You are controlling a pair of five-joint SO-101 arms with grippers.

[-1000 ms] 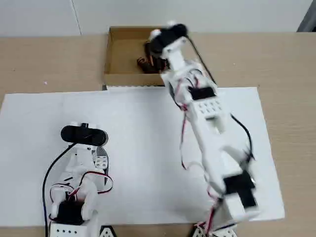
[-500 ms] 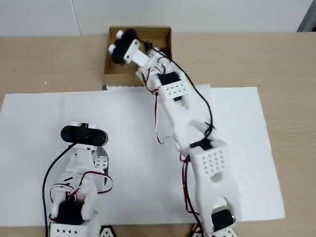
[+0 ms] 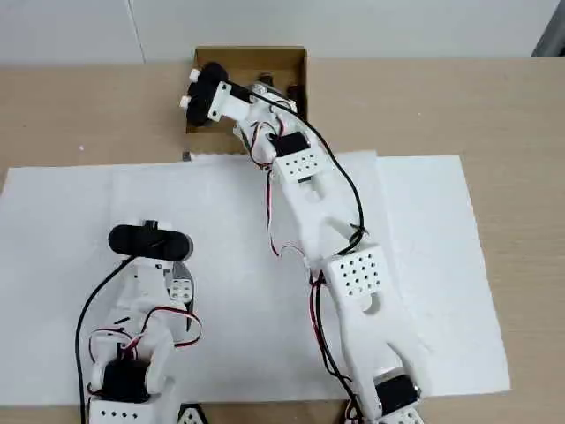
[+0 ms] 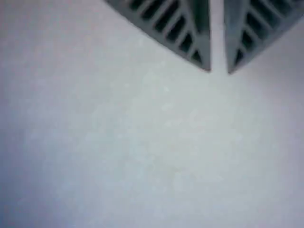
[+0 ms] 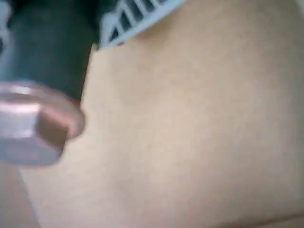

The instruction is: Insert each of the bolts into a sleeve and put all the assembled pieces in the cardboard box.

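2 arms are working at 1 worktop (image 3: 88, 97), with 1 cardboard box (image 3: 252, 53) showing, and 1 sleeve and 1 bolt in the right gripper. The right gripper (image 5: 90, 42) is pinching the dark sleeve (image 5: 47, 57): 1 ribbed finger (image 5: 137, 16) is pressing against the sleeve's side, while the other finger is hiding behind it. The sleeve is sitting right in the grasp, and the bolt (image 5: 33, 128) is poking its 1 silvery hex head out of the sleeve's end, just past the fingertip. Plain brown cardboard is lying beyond the gripper, apart from the piece. In the high view the right arm is stretching out so that its wrist is hanging over the box's near left part. The left gripper (image 4: 217, 66) is resting with its 2 ribbed fingers pressed nearly together, only a thin slit between them and nothing in it; 1 white paper sheet (image 4: 142, 152) is lying close under its tips. The sleeve and bolt are well apart from this gripper.
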